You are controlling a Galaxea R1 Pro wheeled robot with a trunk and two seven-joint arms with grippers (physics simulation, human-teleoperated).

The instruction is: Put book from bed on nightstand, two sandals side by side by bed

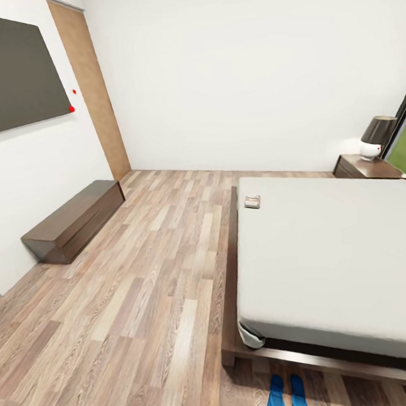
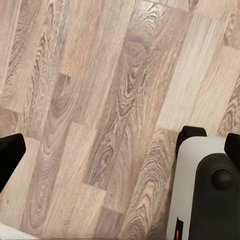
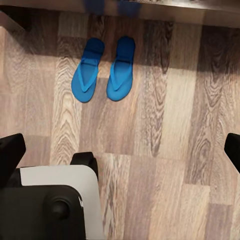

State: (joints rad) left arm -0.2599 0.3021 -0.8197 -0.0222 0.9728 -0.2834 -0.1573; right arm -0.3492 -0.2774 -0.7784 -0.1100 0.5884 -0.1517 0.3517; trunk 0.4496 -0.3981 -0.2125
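Note:
The book point(image 1: 252, 201) is a small flat thing lying on the grey mattress of the bed point(image 1: 335, 253), close to its far left corner. Beyond the bed stands the dark nightstand point(image 1: 367, 168) by the window. Two blue sandals point(image 1: 286, 396) lie side by side on the wood floor just off the bed's near edge, also seen as the left sandal point(image 3: 87, 71) and the right sandal point(image 3: 121, 69), parallel and a little apart. My right gripper point(image 3: 120, 150) hangs open above the floor short of them. My left gripper point(image 2: 120, 150) is open over bare planks.
A lamp point(image 1: 376, 135) stands on the nightstand. A long low dark bench point(image 1: 75, 220) lines the left wall under a dark screen point(image 1: 12, 71), with a wooden door point(image 1: 93, 89) beyond. The robot's white and black base point(image 3: 55, 205) shows under the wrists.

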